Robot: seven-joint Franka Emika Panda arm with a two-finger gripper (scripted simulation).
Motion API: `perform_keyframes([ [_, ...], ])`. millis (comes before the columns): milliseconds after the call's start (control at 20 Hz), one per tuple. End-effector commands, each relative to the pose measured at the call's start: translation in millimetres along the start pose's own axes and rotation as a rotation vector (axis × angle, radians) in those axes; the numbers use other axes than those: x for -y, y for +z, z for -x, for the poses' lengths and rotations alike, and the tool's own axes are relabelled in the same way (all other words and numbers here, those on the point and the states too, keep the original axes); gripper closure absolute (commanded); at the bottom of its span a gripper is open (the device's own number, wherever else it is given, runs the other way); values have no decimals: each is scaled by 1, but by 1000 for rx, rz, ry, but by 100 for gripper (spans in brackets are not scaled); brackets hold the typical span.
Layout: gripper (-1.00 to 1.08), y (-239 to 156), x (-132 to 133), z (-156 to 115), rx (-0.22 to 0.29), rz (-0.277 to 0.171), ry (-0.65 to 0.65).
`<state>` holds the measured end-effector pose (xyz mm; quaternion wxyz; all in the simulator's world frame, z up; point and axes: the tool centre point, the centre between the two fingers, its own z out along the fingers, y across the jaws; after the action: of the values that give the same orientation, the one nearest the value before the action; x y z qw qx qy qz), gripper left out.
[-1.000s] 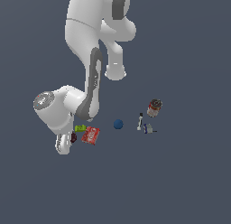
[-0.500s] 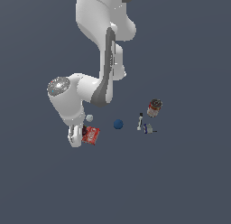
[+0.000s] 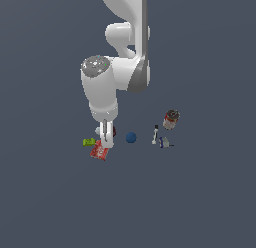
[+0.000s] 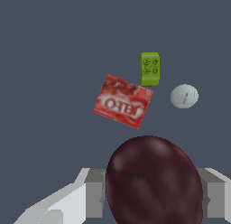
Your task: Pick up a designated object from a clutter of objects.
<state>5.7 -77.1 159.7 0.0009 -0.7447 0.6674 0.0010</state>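
The dark maroon bumpy ball fills the space between my gripper's two fingers, and both fingers touch its sides. In the exterior view only a sliver of the ball shows beside my gripper, which points straight down among the clutter. The red flat packet, the lime-green piece and the pale grey lump lie beyond the ball. I cannot tell whether the ball rests on the surface or hangs just above it.
The blue ball lies just to the exterior view's right of my gripper. Farther right are the white-blue tool and the red-and-white can. The red packet and green piece lie by my fingers.
My arm has swung from the exterior view's left, past the green piece and red packet, carrying the maroon ball along. The ball still sits between my fingers.
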Motion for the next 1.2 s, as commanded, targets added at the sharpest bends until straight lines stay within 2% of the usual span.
perform_keyframes([
  [0, 108, -19, -4, 24, -1, -1, 0],
  [900, 108, -158, -26, 204, -7, -1, 1],
  [1150, 108, -190, -29, 247, -5, 0, 1],
])
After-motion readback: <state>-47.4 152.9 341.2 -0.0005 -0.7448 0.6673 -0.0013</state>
